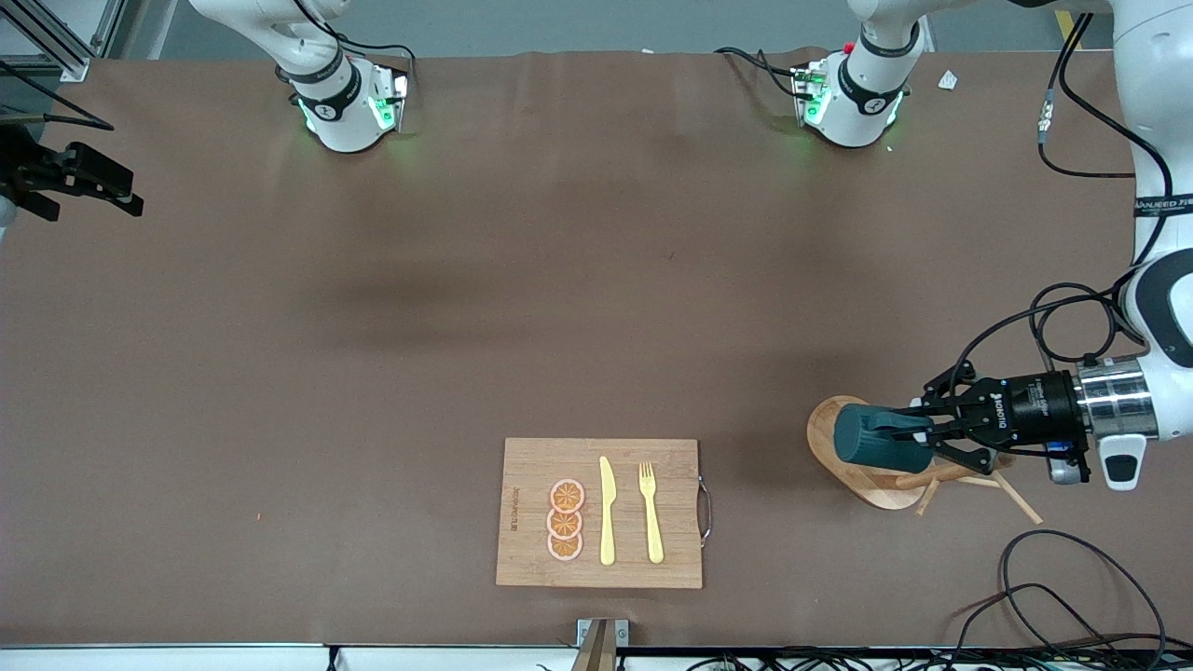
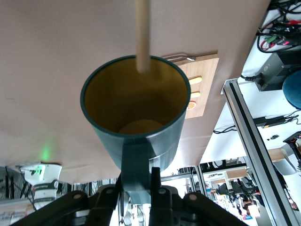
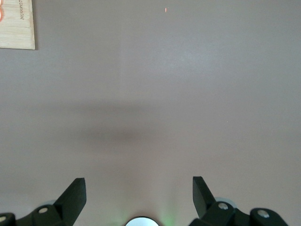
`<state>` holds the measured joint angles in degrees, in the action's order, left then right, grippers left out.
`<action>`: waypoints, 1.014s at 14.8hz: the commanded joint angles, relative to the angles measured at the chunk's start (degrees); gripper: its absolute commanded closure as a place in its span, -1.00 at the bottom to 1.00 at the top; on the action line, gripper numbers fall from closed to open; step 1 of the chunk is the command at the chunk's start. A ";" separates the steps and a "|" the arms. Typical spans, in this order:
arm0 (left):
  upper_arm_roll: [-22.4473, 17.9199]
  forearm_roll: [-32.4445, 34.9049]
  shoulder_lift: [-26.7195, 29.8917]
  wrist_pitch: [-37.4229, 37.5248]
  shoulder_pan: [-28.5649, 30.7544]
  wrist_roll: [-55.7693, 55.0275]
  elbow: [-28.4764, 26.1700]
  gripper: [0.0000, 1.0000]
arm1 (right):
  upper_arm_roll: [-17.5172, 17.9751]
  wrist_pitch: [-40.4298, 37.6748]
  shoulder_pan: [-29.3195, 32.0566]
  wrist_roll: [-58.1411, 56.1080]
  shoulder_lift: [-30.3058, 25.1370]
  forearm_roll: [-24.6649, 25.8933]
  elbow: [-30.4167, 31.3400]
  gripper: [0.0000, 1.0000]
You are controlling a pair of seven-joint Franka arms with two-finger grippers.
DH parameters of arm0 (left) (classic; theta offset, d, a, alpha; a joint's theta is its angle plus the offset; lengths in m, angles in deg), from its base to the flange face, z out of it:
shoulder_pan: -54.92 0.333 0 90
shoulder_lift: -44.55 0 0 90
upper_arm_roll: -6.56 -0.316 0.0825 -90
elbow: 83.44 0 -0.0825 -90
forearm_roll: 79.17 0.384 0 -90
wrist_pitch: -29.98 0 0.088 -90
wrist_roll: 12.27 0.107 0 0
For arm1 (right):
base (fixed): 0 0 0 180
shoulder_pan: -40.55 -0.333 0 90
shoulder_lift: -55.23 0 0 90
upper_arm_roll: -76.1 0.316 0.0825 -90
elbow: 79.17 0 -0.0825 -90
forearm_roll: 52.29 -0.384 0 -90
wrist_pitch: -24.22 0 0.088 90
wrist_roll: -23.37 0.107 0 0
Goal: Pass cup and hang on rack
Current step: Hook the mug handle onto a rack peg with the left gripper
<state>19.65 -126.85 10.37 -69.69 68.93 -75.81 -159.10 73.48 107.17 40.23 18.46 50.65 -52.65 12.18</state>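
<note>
1. Nearest the front camera, a bamboo cutting board point(image 1: 598, 513) lies flat on the brown table point(image 1: 373, 326). On it sit three orange slices point(image 1: 565, 521), a yellow knife point(image 1: 607, 511) and a yellow fork point(image 1: 651, 512), side by side.
2. Toward the left arm's end of the table stands the rack point(image 1: 843, 466), its oval base flat on the surface, thin pegs angled outward.
3. The left gripper point(image 1: 918, 433) hangs over the rack, its fingers clamped on the handle of the cup point(image 1: 871, 437). The cup lies on its side in the air above the rack's base, mouth turned toward the gripper.
4. In the left wrist view, the cup point(image 2: 134, 120) shows its yellow-brown inside, and a wooden rod of the rack point(image 2: 143, 35) crosses its rim. Whether rod and rim touch cannot be determined.
5. The right gripper point(image 1: 79, 182) waits over the right arm's end of the table, well apart from the cup. Its fingers point(image 3: 73, 197) are spread wide with nothing between them.
</note>
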 commanded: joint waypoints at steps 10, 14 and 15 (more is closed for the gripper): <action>0.79 -5.14 -3.08 2.11 5.05 3.42 0.42 0.99 | 0.07 0.46 0.06 -0.81 -1.30 0.71 1.29 -1.00; 0.79 -5.14 -3.70 2.11 5.50 4.39 0.42 0.99 | 0.07 0.46 0.06 -0.89 -1.30 0.71 1.29 -1.00; 0.79 -5.14 -3.87 2.11 5.67 4.56 0.42 0.99 | 0.07 0.46 0.06 -0.81 -1.30 0.71 1.29 -1.00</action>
<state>19.80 -130.62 6.93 -68.41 73.80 -72.25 -159.10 73.44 107.17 40.23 18.34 50.65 -52.64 12.18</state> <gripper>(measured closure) 0.789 0.000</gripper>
